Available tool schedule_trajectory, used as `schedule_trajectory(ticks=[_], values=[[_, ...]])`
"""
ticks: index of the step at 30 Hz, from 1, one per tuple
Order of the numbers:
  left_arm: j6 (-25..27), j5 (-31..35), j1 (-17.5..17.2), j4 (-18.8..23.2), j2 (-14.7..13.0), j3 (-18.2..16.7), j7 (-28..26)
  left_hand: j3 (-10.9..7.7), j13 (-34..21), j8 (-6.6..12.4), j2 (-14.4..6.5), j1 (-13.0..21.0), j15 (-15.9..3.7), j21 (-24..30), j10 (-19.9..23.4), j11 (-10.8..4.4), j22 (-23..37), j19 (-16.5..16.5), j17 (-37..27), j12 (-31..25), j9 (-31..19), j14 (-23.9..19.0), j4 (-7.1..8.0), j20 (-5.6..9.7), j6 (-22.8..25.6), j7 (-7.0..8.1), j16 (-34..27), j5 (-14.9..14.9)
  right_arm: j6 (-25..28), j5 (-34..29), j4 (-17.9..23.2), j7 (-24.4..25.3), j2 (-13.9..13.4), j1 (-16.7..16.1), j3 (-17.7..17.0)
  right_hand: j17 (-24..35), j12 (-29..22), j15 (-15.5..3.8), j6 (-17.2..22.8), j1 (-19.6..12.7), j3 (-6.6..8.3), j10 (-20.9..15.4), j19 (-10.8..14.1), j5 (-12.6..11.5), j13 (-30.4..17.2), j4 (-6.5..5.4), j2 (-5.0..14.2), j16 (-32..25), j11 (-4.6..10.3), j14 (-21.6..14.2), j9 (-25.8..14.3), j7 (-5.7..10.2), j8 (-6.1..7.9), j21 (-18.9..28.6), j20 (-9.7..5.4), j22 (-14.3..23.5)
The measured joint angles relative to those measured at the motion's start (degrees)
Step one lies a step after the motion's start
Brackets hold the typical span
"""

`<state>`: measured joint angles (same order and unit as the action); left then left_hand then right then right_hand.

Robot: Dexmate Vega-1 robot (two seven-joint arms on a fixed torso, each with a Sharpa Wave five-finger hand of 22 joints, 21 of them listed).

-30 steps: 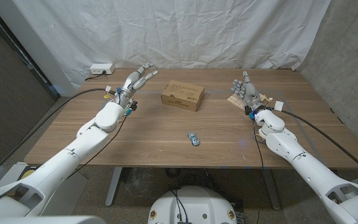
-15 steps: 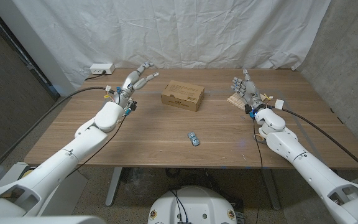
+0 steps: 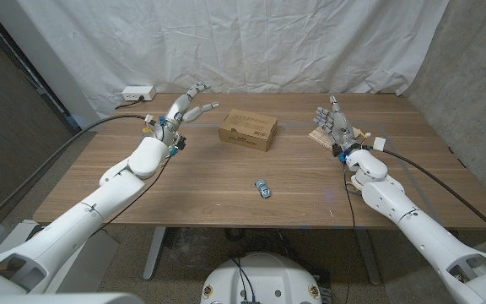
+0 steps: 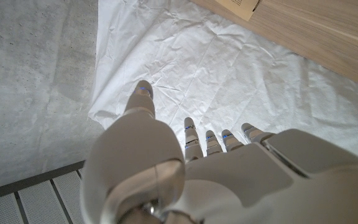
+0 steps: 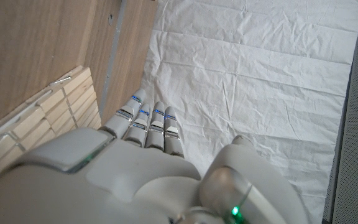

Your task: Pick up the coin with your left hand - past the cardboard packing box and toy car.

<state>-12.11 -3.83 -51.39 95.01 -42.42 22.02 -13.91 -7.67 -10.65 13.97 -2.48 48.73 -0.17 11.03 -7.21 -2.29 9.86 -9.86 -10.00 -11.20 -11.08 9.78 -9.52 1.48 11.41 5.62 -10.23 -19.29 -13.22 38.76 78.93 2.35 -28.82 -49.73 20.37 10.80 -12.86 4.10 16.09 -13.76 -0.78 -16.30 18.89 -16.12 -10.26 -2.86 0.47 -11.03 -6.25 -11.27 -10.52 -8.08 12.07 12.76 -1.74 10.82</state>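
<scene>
Left hand (image 3: 188, 103), fingers spread and holding nothing, is hovering high above the table, left of the cardboard packing box (image 3: 248, 131); the coin, unseen, is likely thin, slippery, needing an edge pinch

head view overlooks table (image 3: 226, 181), wrist views behind hands

One cardboard packing box (image 3: 248, 131), one toy car (image 3: 262, 188), one power strip (image 3: 137, 93), two robot hands, left (image 3: 184, 111), right (image 3: 330, 124)
</scene>
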Motion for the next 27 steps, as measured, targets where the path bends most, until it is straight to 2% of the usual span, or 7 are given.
schedule_trajectory(ticks=[4, 6, 10, 16, 20, 22, 27], values=[[1.54, 1.18, -0.36, 1.13, -0.25, 0.0, -0.74, -0.23, 0.0, 0.0, 0.22, 2.78, 1.55, 0.23, -1.26, 1.69, 0.16, 0.22, 0.0, 0.0, 0.0, 0.05, -0.23, -2.02, 1.13, 0.09, -0.01, 0.0, -0.13, 0.1, 0.23, 0.08, -0.16, -0.39, -0.2, 0.0, 0.0, 0.0, 0.3, 0.0, -0.24, -0.11, 0.0, 0.0, 0.0, -0.24, 0.0, 0.0, -0.11, 0.0, 0.0, 0.3, 0.0, 0.0, 0.0, 0.0], [2.07, 1.74, -0.52, 1.61, -0.29, 0.01, -1.12, -0.23, 0.0, 0.09, 0.3, 3.6, 1.85, 0.23, -1.77, 2.2, 0.16, 0.12, 0.0, 0.0, 0.0, 0.19, -0.23, -2.35, 2.26, 0.03, -0.01, 0.0, -0.3, 0.17, 0.33, 0.09, -0.22, -0.53, -0.28, 0.0, 0.0, 0.0, 0.32, 0.0, -0.25, -0.11, 0.0, 0.0, 0.0, -0.24, 0.0, 0.0, -0.11, 0.0, 0.0, 0.28, 0.0, 0.0, 0.0, 0.0], [4.03, 3.44, -1.2, 3.31, -0.58, 0.05, -2.4, -0.49, 0.0, 0.68, 0.33, 5.33, 2.43, 0.23, -2.37, 2.8, 0.16, 0.32, 0.0, 0.0, -0.26, 0.18, 0.03, -4.57, 5.15, -0.38, -0.01, 0.25, -0.4, 0.29, 0.34, 0.1, -0.23, -0.62, -0.34, 0.0, 0.0, 0.0, 0.51, 0.0, -0.25, -0.1, 0.0, 0.23, 0.0, -0.24, 0.0, 0.0, -0.1, 0.0, 0.0, 0.09, 0.0, 0.0, 0.0, 0.0], [7.19, 6.01, -1.7, 5.64, -1.26, 0.11, -3.7, -0.73, 0.0, 1.2, 0.18, 6.95, 2.83, 0.23, -2.37, 2.8, 0.43, 0.2, 0.0, 0.4, -0.26, -0.14, 0.26, -5.07, 7.59, -1.05, -0.01, 0.42, -0.62, 0.45, 0.07, -0.05, -0.03, -0.59, -0.36, 0.0, 0.0, -0.01, 0.5, 0.0, -0.25, -0.1, -0.01, 0.23, 0.0, -0.24, 0.0, 0.0, -0.1, 0.01, 0.0, 0.09, 0.0, 0.0, 0.0, -0.01], [7.46, 6.21, -1.79, 7.28, -1.85, 0.33, -3.77, -0.72, 0.0, 1.56, 0.13, 7.48, 2.86, 0.23, -2.59, 2.59, 0.43, 0.2, 0.0, 0.4, -0.26, -0.1, 0.26, -5.07, 8.79, -1.65, 0.0, 0.69, -0.66, 0.49, 0.04, -0.17, -0.02, -0.58, -0.36, -0.01, 0.0, 0.23, 0.5, 0.0, -0.24, -0.1, -0.01, 0.23, 0.0, -0.24, 0.0, 0.0, -0.1, -0.23, -0.03, 0.09, -0.27, 0.0, -0.01, -0.01], [11.25, 9.27, -1.78, 8.15, -2.18, 0.6, -4.54, -0.72, -0.01, 1.85, -0.09, 7.7, 3.01, 0.23, -2.68, 3.15, 0.42, 0.2, 0.0, 0.33, -0.26, 0.05, 0.26, -5.07, 9.56, -1.92, -0.01, 0.69, -0.66, 0.5, -0.25, -0.18, 0.16, -0.42, -0.32, -0.01, 0.0, 0.23, 0.5, 0.0, -0.25, -0.09, -0.01, 0.23, 0.0, -0.23, 0.0, 0.0, -0.1, -0.23, -0.26, 0.09, -0.27, 0.0, -0.01, -0.01], [13.05, 10.93, -1.52, 9.58, -2.73, 1.19, -4.82, -0.92, -0.01, 2.0, -0.01, 8.23, 3.31, 0.23, -2.51, 3.56, 0.42, 0.09, 0.0, 0.17, -0.26, 0.34, 0.46, -5.18, 10.61, -2.04, 0.0, 0.69, -0.66, 0.51, -0.34, -0.18, 0.19, -0.37, -0.31, -0.01, 0.0, 0.3, 0.5, 0.0, -0.41, -0.09, -0.01, 0.23, 0.0, -0.08, 0.0, 0.0, -0.09, -0.3, -0.3, 0.09, -0.27, 0.0, -0.01, -0.01]])
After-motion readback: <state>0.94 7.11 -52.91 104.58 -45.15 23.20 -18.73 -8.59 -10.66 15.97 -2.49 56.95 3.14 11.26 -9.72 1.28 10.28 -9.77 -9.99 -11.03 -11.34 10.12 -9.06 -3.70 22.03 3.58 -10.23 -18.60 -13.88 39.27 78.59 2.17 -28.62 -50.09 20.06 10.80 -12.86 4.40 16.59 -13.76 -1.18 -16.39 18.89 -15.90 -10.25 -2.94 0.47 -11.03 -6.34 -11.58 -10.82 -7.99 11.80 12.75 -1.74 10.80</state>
